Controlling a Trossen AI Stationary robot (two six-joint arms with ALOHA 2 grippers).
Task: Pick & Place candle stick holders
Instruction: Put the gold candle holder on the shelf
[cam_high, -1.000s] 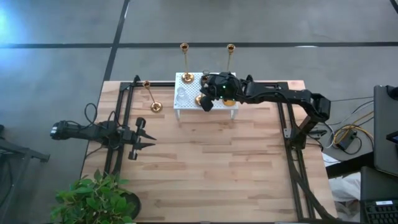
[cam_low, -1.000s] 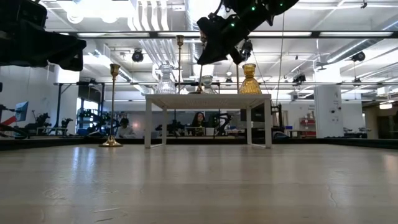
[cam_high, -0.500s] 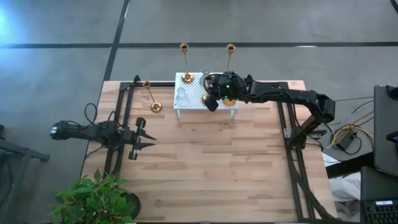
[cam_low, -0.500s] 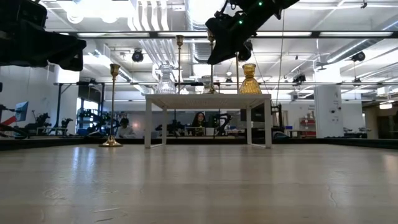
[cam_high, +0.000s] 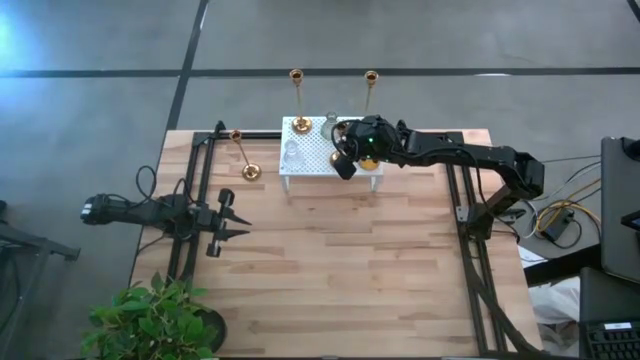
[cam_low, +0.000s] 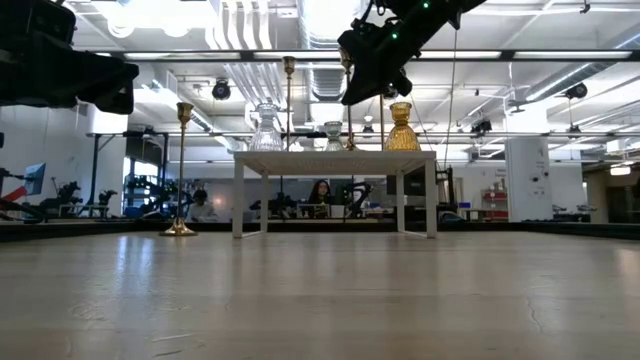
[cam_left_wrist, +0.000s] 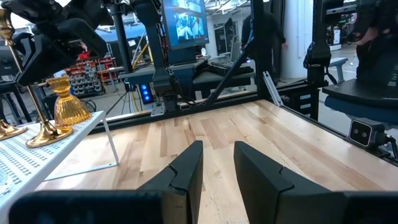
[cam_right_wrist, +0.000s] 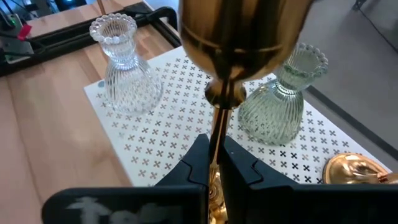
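- Right wrist view: the right gripper (cam_right_wrist: 214, 163) has its two dark fingers (cam_right_wrist: 194, 158) clenched around the thin stem of a shiny brass candle stick holder (cam_right_wrist: 239, 37), just below its cup.
- This held brass holder stands upright over the white perforated metal rack (cam_right_wrist: 168, 134), between two clear ribbed glass holders (cam_right_wrist: 124, 65).
- High view: the right gripper (cam_high: 345, 160) sits over the rack's middle, at the far edge of the wooden table (cam_high: 330, 270).
- A good lift, I judge, goes straight up and slowly, so the round base clears the glass holders on either side.
- A tall brass holder (cam_low: 401, 127) stands close by on the rack; swinging sideways early could knock it.
- The left gripper (cam_left_wrist: 217, 165) waits well above the table's left side, fingers parted, holding nothing.
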